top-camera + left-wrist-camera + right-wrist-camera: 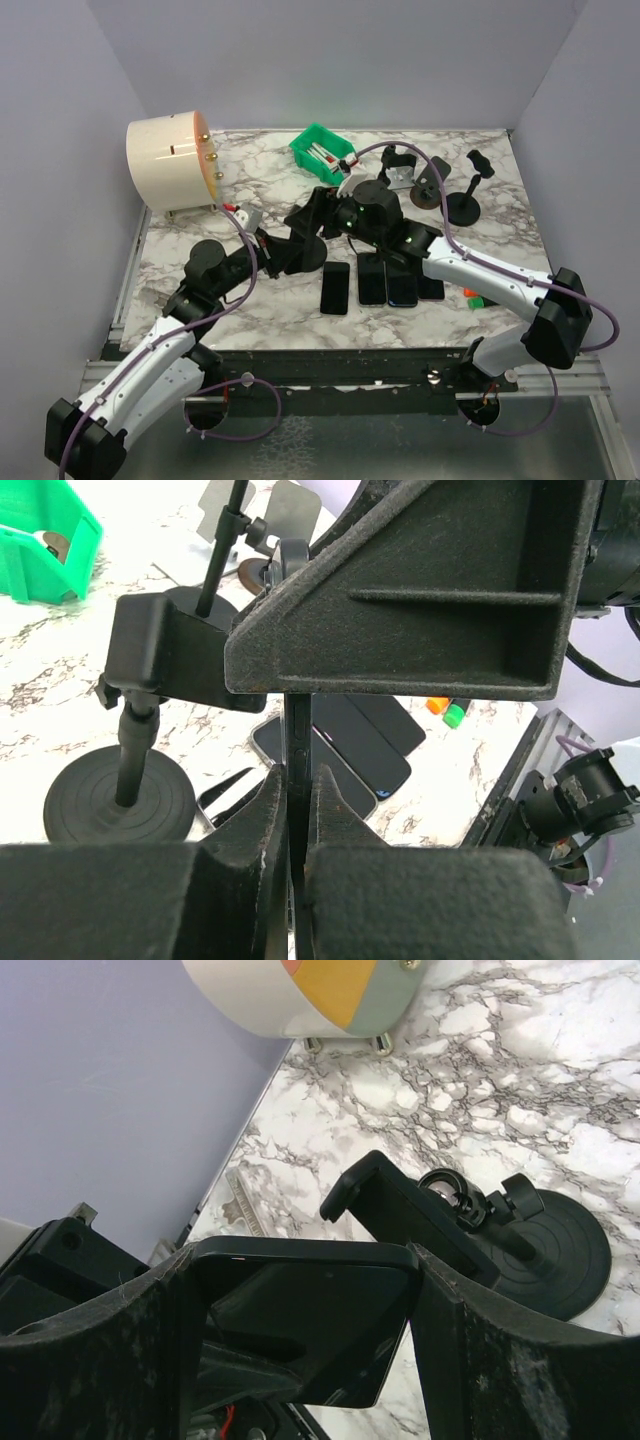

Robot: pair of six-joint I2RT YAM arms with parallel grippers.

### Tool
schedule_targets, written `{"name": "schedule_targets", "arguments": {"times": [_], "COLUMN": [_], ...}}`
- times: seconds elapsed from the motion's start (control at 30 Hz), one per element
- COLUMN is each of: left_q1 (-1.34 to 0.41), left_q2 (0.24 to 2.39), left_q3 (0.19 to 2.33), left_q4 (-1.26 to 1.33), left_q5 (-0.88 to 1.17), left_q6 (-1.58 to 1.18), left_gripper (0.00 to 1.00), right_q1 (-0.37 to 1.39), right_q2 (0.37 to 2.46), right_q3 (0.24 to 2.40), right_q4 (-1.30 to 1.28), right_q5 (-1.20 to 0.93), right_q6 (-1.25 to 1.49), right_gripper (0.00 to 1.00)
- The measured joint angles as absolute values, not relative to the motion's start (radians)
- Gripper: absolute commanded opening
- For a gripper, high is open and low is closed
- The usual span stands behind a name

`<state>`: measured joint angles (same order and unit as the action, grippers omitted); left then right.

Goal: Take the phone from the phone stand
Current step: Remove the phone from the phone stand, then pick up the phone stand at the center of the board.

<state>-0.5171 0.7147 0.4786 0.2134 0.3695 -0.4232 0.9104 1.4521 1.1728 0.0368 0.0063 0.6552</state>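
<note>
1. Right wrist view: The phone [290, 1330] is a flat black slab with rounded corners and a glossy face. It lies across the right gripper [305, 1290], and its opposite edges bear against the inner faces of both fingers, so this gripper is clamped across the phone's width. The phone stand [555, 1250] is black, with a round base and a clamp cradle on a ball joint. It sits just behind the phone. Whether cradle and phone touch cannot be told.
2. Left wrist view: The phone appears edge-on as a thin, dark, upright strip. The left gripper [298, 820] is pinched tight on that strip, with no gap at either finger. The body of the right gripper fills the upper frame. The stand's cradle stands to the left of the strip, on its stem and base. Spare phones [350, 745] lie flat beyond.
3. Top external view: Both grippers meet above the middle of the surface [250, 310], with the phone largely hidden between them. The surface is white marble pattern with grey veins. The spare phones form a row just nearer than the grippers. A green bin [322, 152] sits at the far centre and a cream drum [170, 165] at the far left. Further stands [463, 205] are at the far right. Pale lilac walls enclose three sides.
</note>
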Motion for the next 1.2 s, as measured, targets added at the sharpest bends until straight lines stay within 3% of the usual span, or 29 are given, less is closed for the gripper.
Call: {"name": "schedule_targets", "arguments": {"times": [0.1, 0.2, 0.63, 0.97, 1.2], "left_q1": [-0.526, -0.526, -0.526, -0.526, -0.526], "left_q2": [0.694, 0.669, 0.44, 0.284, 0.268], "left_q3": [0.479, 0.479, 0.479, 0.478, 0.434], "left_q4": [0.191, 0.168, -0.089, -0.341, -0.431], "left_q5": [0.345, 0.331, 0.299, 0.171, 0.057], "left_q6": [-0.417, -0.412, -0.417, -0.603, -0.795], "left_gripper": [0.0, 0.0, 0.0, 0.0, 0.0], "right_q1": [0.911, 0.915, 0.915, 0.915, 0.915], "right_q2": [1.452, 1.452, 1.261, 0.881, 0.765], "right_q3": [1.173, 1.173, 1.161, 0.89, 0.769], "right_q4": [0.035, 0.037, -0.04, -0.082, -0.092], "right_q5": [-0.003, -0.017, -0.048, 0.09, 0.17], "right_q6": [0.655, 0.655, 0.625, 0.52, 0.507], "right_gripper": [0.7, 0.99, 1.0, 1.0, 1.0]}}
